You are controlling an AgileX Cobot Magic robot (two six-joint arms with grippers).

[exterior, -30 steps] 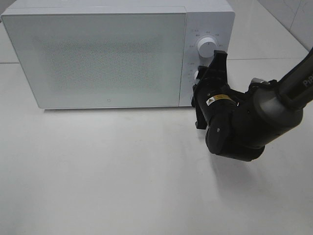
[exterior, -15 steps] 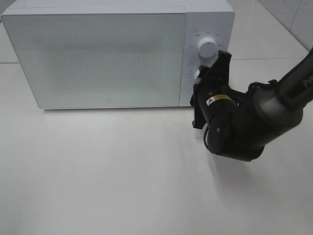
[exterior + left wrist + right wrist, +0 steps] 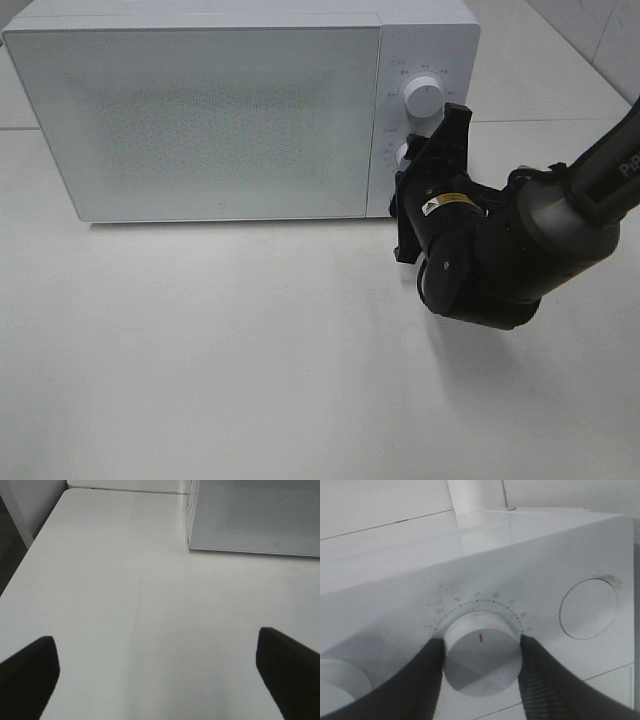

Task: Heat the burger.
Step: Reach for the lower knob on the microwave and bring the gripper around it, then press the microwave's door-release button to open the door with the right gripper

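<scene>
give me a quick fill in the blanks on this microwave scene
1. The door of the microwave is ___.
2. The right gripper is shut on a white knob, the ___ of the two.
3. The left gripper hangs ___ above the table.
Missing words: closed; lower; open

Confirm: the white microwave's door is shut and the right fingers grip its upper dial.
Wrong dial. The right fingers grip the lower white round dial; the upper white dial stands free in the exterior high view. The white microwave door is shut.
</scene>
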